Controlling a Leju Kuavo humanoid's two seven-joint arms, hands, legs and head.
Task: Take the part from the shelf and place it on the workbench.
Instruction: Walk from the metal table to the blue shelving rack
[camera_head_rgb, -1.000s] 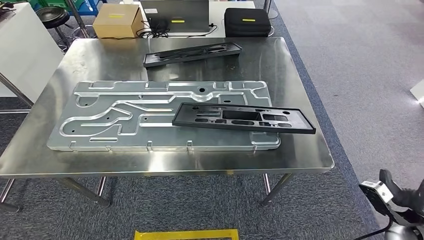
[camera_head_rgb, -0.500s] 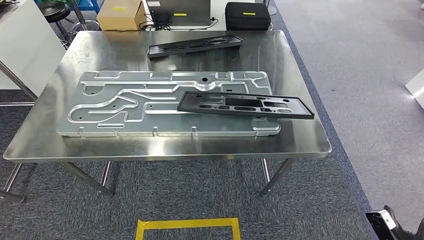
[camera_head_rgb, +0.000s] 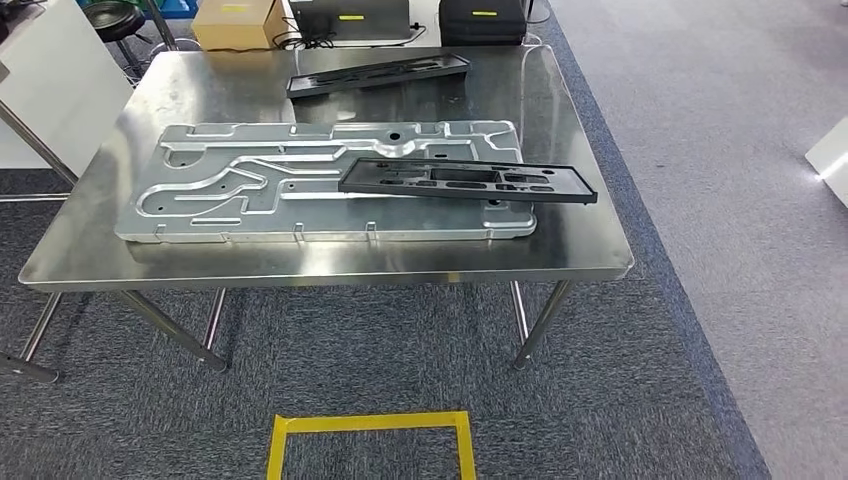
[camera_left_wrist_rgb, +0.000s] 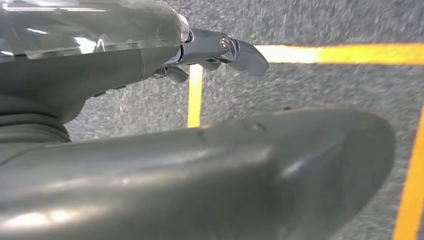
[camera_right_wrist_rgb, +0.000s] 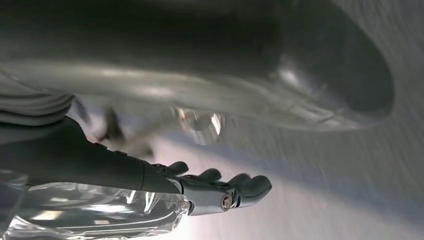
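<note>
Above the carpet, left hand and right hand hang empty, fingers loosely apart.

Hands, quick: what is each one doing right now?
Left hand: open, holding nothing, fingers extended over the floor.
Right hand: open, holding nothing, fingers extended.

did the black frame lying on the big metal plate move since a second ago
No. The black frame lies across the same right-hand cutouts of the metal plate. The whole head view shifted, table included, so the camera moved.
</note>
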